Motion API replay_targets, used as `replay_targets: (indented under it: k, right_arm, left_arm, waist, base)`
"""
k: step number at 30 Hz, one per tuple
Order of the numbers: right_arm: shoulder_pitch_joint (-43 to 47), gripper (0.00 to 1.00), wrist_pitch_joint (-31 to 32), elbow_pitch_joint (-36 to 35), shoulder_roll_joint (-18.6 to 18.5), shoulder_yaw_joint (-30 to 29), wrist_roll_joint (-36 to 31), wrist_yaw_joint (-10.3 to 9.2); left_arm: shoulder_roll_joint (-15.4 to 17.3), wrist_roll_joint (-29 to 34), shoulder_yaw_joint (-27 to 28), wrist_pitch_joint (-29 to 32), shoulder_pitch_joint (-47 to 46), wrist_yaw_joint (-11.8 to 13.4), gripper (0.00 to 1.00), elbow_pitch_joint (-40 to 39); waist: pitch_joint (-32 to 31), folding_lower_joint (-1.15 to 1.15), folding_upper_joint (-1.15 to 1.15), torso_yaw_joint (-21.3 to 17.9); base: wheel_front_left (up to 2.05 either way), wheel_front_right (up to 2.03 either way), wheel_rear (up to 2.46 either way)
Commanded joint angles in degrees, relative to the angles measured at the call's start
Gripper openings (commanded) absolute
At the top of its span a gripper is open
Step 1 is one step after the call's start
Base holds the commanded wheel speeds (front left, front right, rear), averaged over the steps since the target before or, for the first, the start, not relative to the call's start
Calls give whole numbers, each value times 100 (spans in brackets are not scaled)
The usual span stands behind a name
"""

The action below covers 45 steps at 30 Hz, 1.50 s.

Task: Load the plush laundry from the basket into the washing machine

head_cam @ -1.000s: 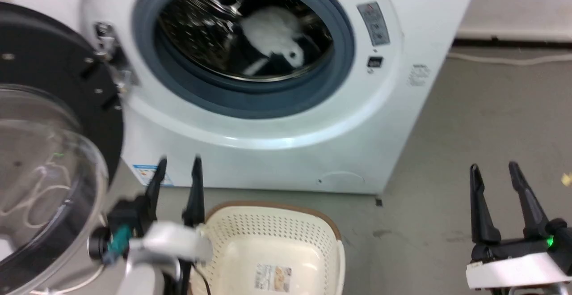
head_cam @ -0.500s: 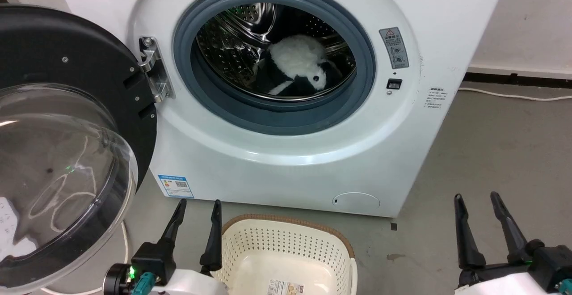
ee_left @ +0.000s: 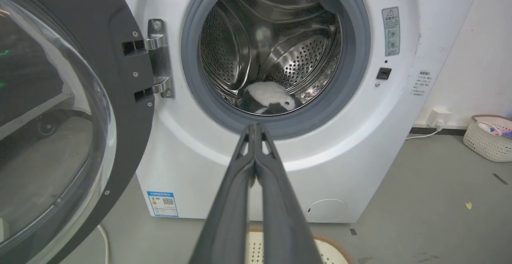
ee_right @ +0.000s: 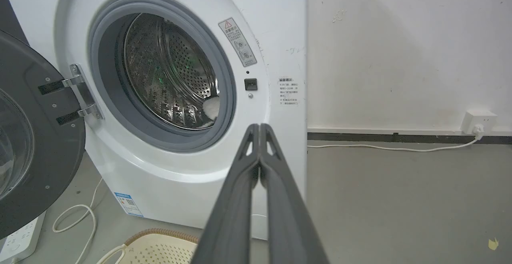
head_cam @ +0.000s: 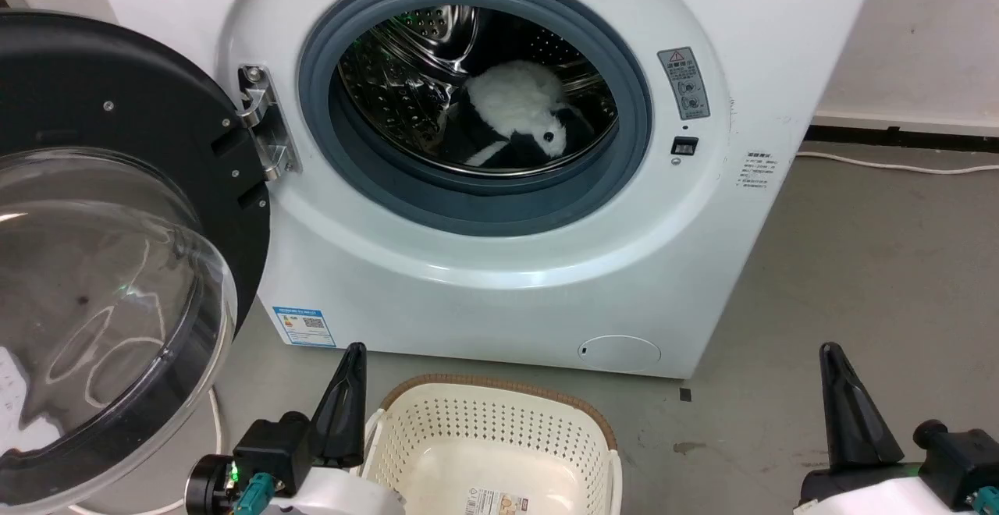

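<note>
beside the basket [head_cam: 484,431], left pincer [head_cam: 355,353] and right pincer [head_cam: 830,353] have closed.

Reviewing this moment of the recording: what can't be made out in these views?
- Head view: the basket is cut off by the bottom edge, with most of its label sticker.
- Right wrist view: the plush laundry is mostly hidden behind the grey ring of the washing machine.
- Left wrist view: a second basket is cut by the right edge; contents unclear.
- Head view: warning sticker print too small.
</note>
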Motion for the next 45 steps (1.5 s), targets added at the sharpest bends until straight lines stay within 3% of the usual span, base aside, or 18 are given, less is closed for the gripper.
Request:
replay_targets:
  k: [1,45]
  right_arm:
    - [-13,0,42,-5,1,8,-33,0]
    - [-138,0,561,-54,6,104,-370,-2]
  left_arm:
    - [1,29,12,32,4,9,0,-27]
    - [3,377,266,548,42,99,0,-289]
  waist:
    - [-1,0,0,2]
    - [-31,0,0,32]
  base:
    - [0,0,0]
    - [0,0,0]
